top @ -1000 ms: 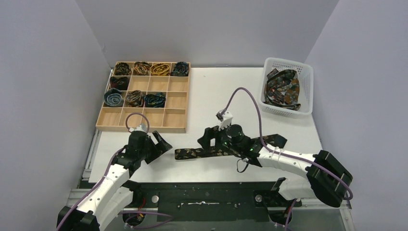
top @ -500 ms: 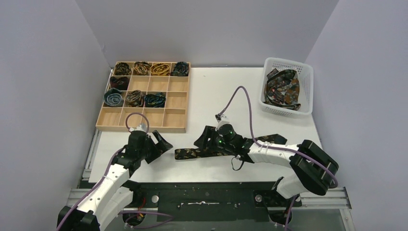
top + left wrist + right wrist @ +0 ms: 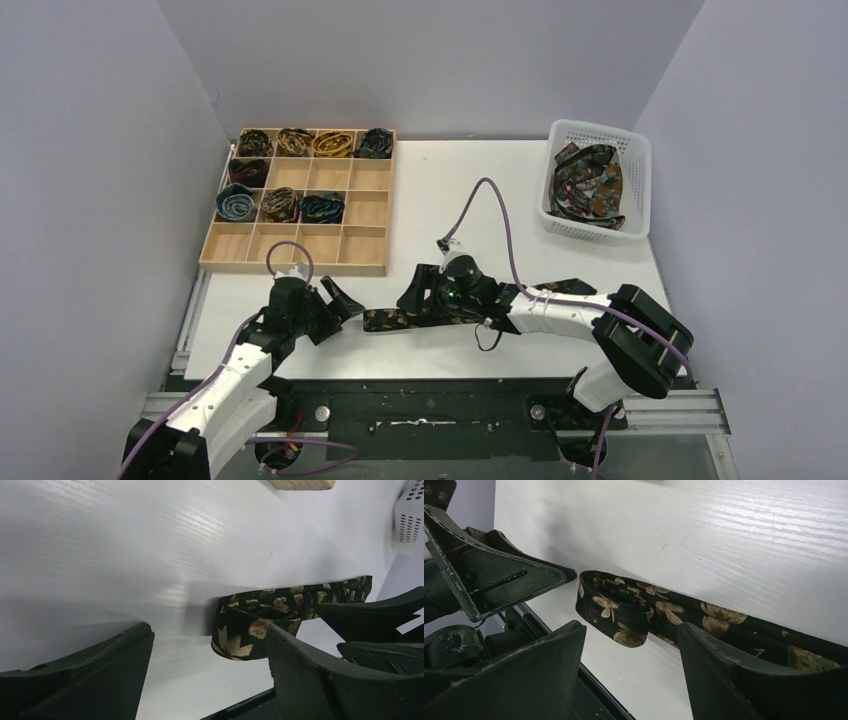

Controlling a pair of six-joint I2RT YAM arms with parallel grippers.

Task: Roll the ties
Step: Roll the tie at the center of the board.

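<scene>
A dark tie with gold leaf print lies flat along the table's near edge, and its left end is folded back on itself. My left gripper hangs just left of that folded end, open and holding nothing. Over the tie a little to the right, my right gripper is open too, with the folded end between its fingertips. The strip runs on behind its right finger. Rolled ties fill several compartments of the wooden tray.
A white basket at the back right holds a loose heap of ties. The tray's front row of compartments holds nothing. The table's front edge and black rail run close below the tie.
My right arm has slid left along the tie toward its folded end, and its jaws have narrowed somewhat. The left gripper has edged slightly right toward that end.
</scene>
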